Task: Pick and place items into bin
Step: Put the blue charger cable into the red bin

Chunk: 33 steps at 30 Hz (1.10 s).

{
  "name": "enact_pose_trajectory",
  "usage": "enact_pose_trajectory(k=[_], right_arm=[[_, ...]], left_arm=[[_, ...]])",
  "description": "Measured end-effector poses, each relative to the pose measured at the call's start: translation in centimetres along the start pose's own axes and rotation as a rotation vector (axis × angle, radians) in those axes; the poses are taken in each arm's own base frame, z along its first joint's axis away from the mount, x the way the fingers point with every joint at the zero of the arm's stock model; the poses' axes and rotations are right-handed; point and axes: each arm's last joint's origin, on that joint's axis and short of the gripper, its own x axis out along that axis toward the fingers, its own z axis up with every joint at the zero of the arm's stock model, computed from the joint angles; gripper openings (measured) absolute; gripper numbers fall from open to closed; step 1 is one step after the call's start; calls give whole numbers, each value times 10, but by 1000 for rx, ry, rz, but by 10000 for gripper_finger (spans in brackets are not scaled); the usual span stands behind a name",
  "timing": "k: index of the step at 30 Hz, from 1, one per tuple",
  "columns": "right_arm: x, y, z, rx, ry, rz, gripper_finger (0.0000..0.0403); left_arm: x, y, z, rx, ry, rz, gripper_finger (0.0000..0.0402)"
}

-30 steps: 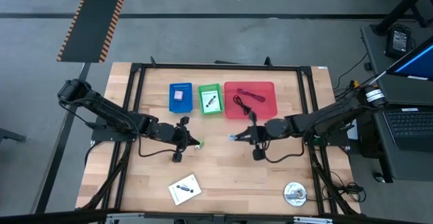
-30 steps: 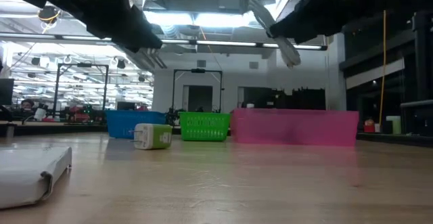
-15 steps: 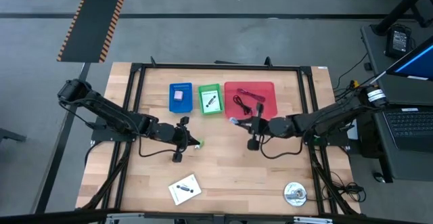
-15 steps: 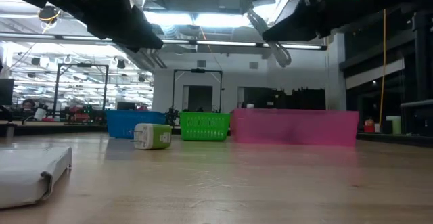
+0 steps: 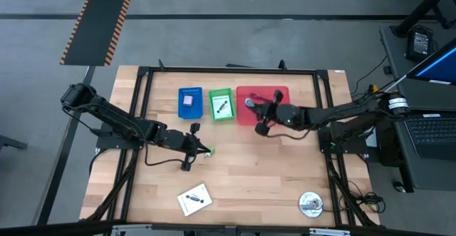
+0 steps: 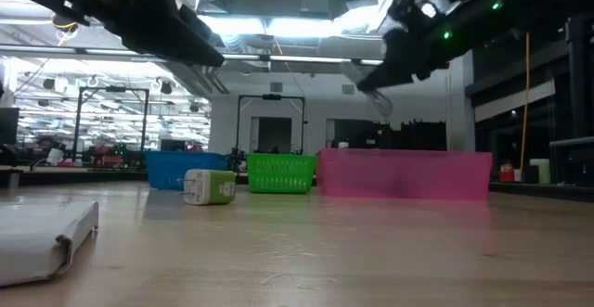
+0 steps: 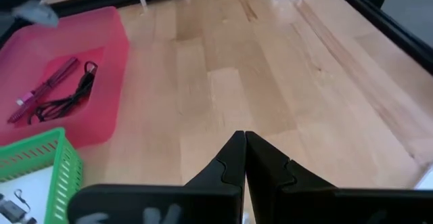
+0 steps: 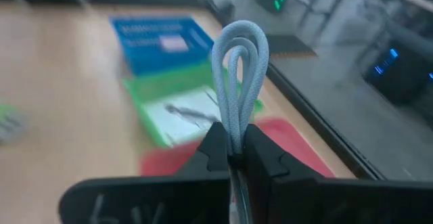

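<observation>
My right gripper (image 5: 256,108) hovers over the left part of the red bin (image 5: 279,93), shut on a light-blue cable loop (image 8: 238,61); the low view shows the loop (image 6: 369,75) high above the table. A maroon cable (image 7: 46,88) and a black cable (image 7: 67,101) lie inside that bin. My left gripper (image 7: 243,146) is shut and empty, just left of a small green-white piece (image 5: 207,151) that rests on the table (image 6: 209,186). A white printed packet (image 5: 194,199) lies flat near the near edge. My right gripper pinches the light-blue cable loop near its lower end (image 8: 234,137) between the two fingers. Several strands run side by side through the pinch, and the doubled bend (image 8: 240,31) sticks out past the fingertips. The loop is lifted clear, above the red bin.
A blue bin (image 5: 189,102) with a small pale-pink block and a green bin (image 5: 221,105) with a white packet stand left of the red one along the far side. A round tin (image 5: 311,204) sits at the near right corner. Bare wood lies between the bins and the near edge.
My right gripper has carried the light-blue cable loop from the table's middle toward the far edge, ending over the red bin. It has stayed shut on the loop. The left arm has kept still.
</observation>
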Motion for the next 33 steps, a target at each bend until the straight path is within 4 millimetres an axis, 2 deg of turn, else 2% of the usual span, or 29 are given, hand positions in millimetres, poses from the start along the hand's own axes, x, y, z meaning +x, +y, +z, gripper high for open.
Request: enact_pose_trajectory(k=[10, 18, 33], right_arm=[[8, -32, 10, -3, 311, -103, 5], [12, -46, -4, 15, 447, -164, 5], [41, -42, -35, 6, 623, -86, 5]], left_arm=[[0, 0, 0, 114, 0, 1, 6], [0, 1, 0, 160, 1, 17, 6], [0, 1, 0, 156, 1, 22, 6]])
